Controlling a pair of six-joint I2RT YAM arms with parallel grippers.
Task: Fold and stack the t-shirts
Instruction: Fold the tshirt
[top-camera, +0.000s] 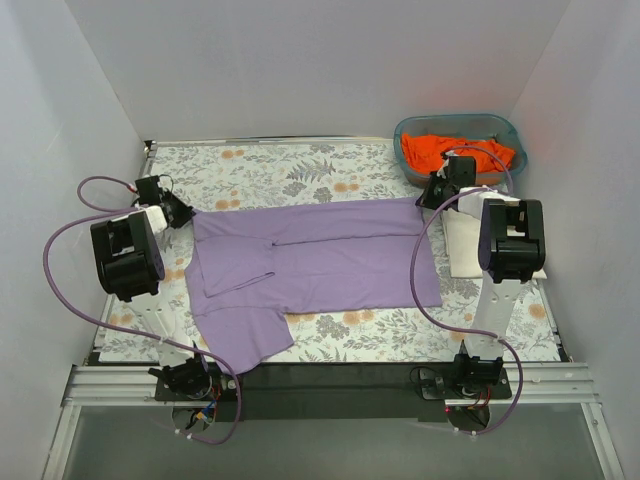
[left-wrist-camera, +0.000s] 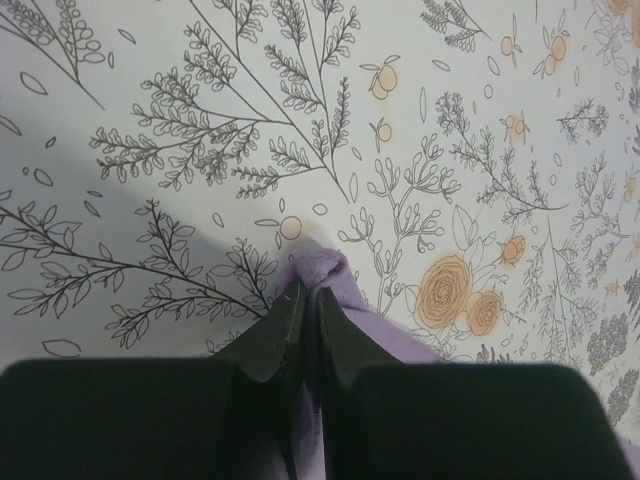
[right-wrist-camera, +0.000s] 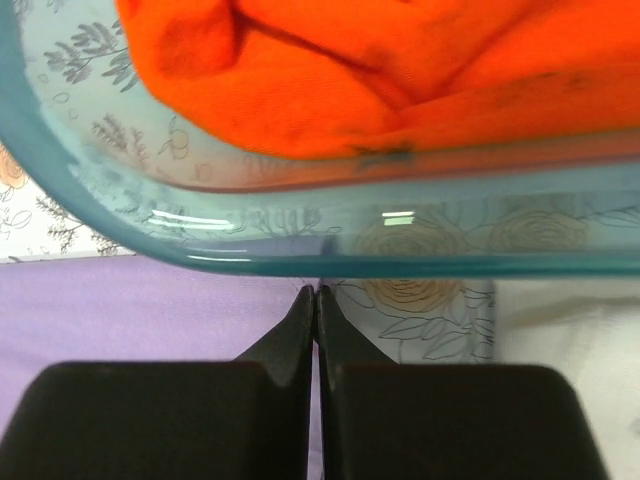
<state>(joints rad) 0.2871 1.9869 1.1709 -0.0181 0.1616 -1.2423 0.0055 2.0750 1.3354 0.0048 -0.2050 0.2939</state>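
Observation:
The lavender t-shirt (top-camera: 320, 260) lies spread across the floral tablecloth, its far part folded over and one sleeve hanging off the front left. At the shirt's far left corner my left gripper (top-camera: 185, 215) is shut, and a bunched tip of purple cloth (left-wrist-camera: 325, 268) sticks out between its jaws (left-wrist-camera: 310, 292). My right gripper (top-camera: 428, 200) is shut at the far right corner; in the right wrist view its jaws (right-wrist-camera: 317, 295) pinch the shirt's edge (right-wrist-camera: 150, 310). The orange t-shirt (top-camera: 455, 152) (right-wrist-camera: 400, 70) sits in the basket. A cream-white folded t-shirt (top-camera: 460, 245) (right-wrist-camera: 570, 330) lies under the right arm.
The teal plastic basket (top-camera: 455, 118) stands at the back right, its wall (right-wrist-camera: 300, 225) directly in front of my right fingertips. The floral tablecloth (top-camera: 300, 170) (left-wrist-camera: 200, 120) covers the table. White walls close in the left, back and right sides.

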